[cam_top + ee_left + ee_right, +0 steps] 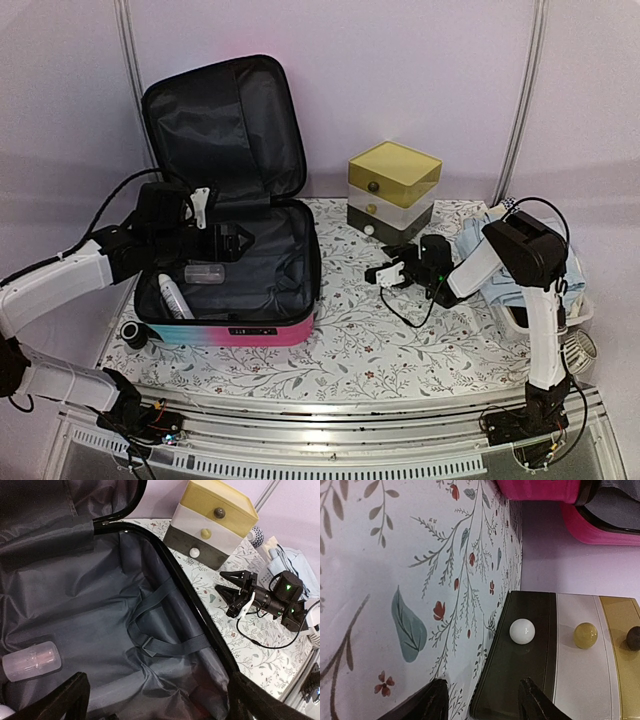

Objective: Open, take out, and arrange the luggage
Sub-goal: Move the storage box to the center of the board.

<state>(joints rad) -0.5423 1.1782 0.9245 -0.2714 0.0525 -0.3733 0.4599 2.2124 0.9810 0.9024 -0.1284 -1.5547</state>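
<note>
The luggage [250, 335] lies open at the table's left. Its shell runs from turquoise to pink, and the lid stands up against the wall. On its black lining [100, 605] rest a small clear bottle [31, 661] and a white tube [173, 297]; grey straps [165, 642] cross the floor. My left gripper [228, 243] hovers over the open half, jaws wide, holding nothing [165, 700]. My right gripper [385, 275] stands open and empty just above the tablecloth, facing the drawer box. Its fingertips [485, 702] frame the corner of the dark bottom drawer without touching it.
A yellow-topped drawer box [393, 190] stands at the back centre, with a white knob [522, 631] on its lowest drawer. A white mesh basket [575, 310] with pale blue cloth [480, 245] sits at the right edge. A black round object [135, 333] lies by the suitcase's front left corner.
</note>
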